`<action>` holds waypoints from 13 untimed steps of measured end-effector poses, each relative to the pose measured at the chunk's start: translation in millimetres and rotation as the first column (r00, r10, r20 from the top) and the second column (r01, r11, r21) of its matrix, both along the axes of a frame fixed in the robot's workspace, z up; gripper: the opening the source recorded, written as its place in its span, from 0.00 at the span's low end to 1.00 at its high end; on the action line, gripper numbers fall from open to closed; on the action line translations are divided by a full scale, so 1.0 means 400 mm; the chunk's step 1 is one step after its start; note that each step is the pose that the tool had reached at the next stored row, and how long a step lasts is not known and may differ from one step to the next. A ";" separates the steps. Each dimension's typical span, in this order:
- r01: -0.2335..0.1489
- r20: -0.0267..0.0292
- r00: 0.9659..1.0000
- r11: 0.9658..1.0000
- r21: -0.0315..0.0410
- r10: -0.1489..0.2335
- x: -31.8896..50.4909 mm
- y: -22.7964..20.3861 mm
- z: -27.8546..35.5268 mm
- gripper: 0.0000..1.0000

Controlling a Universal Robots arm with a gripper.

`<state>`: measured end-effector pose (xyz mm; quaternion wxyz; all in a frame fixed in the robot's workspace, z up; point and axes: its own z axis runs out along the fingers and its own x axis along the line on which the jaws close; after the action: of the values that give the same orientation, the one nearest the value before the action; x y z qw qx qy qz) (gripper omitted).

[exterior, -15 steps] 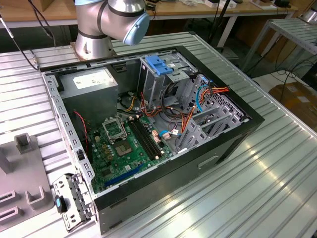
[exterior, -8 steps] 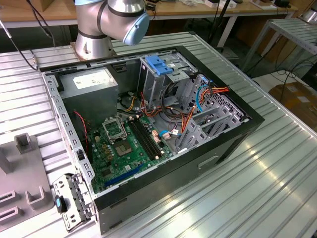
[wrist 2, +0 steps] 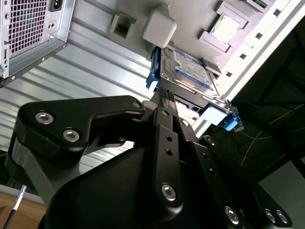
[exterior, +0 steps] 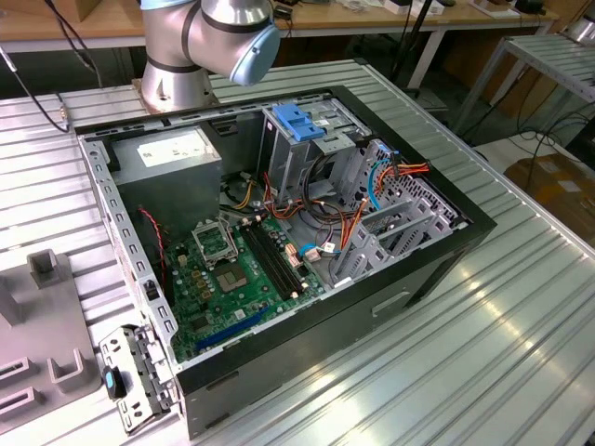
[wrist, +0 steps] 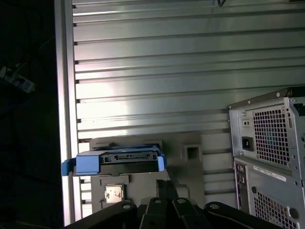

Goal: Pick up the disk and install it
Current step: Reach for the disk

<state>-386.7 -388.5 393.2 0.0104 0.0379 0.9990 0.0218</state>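
In the exterior view the arm [exterior: 200, 42] rises from the ribbed metal table [exterior: 483, 353] at 11 o'clock of the open computer case [exterior: 432, 269]. In the second wrist view the gripper [wrist 2: 165, 95] points down, clenched with its tips together and nothing between them, just beside the disk [wrist 2: 190, 71]; I cannot tell if they touch. The disk stands upright, connector end up, in a grey fixture [wrist 2: 159, 24] near the table's edge. Inside the case, a green motherboard [exterior: 232, 274] sits at 7 o'clock, a power supply [exterior: 172, 153] at 11, and a metal cage [exterior: 297, 163] with a light-blue latch plate [exterior: 293, 121] at 1
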 end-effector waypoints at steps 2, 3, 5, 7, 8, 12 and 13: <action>0.000 0.000 1.000 1.000 0.000 0.000 -0.008 0.001 0.000 0.11; 0.000 0.000 1.000 1.000 0.000 0.000 -0.016 0.002 0.000 0.11; 0.000 0.000 1.000 1.000 0.000 0.000 -0.028 0.005 0.000 0.11; 0.000 0.000 1.000 1.000 0.000 0.000 -0.041 0.008 0.000 0.11; 0.000 -0.001 1.000 1.000 0.000 0.000 -0.050 0.009 0.000 0.11; 0.000 -0.020 1.000 1.000 -0.004 0.000 -0.092 0.018 -0.002 0.11; 0.000 -0.029 1.000 1.000 -0.006 0.000 -0.102 0.020 -0.003 0.11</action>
<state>-427.5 -380.5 392.1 -0.0038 0.0382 0.9991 0.0184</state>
